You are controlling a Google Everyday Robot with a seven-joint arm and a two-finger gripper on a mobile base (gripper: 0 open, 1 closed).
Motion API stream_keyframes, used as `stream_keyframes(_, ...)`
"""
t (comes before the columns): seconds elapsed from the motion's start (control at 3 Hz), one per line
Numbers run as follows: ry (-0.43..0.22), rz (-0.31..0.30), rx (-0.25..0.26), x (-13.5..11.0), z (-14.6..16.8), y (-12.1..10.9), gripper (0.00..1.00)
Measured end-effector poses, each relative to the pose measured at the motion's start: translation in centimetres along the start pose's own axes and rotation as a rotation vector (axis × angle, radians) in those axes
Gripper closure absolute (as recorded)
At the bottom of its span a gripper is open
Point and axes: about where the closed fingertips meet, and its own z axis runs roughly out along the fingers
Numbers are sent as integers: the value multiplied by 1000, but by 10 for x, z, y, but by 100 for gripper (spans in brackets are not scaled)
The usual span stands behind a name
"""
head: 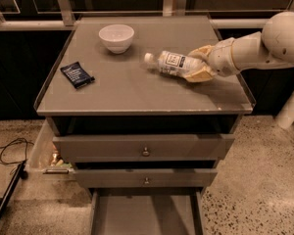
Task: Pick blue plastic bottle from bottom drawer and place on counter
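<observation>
The blue plastic bottle (pixel 170 63), clear with a white cap and a pale label, lies on its side at the right middle of the counter (pixel 137 94), cap pointing left. I cannot tell if it touches the surface. My gripper (pixel 198 66) comes in from the right and is opening around the bottle's base end. The bottom drawer (pixel 144 214) stands pulled open at the foot of the cabinet, and its flat grey inside shows nothing in it.
A white bowl (pixel 116 37) sits at the back of the counter. A dark blue snack packet (pixel 77 75) lies at its left. Two drawers with round knobs (pixel 145 152) are slightly open below. A cable (pixel 10 151) and clutter (pixel 54 158) lie on the floor at left.
</observation>
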Motion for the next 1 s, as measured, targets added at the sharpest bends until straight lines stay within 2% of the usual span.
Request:
stream_keyframes(0.67,0,0,0,0,0,0,11)
stream_keyframes(1.0,0,0,0,0,0,0,0)
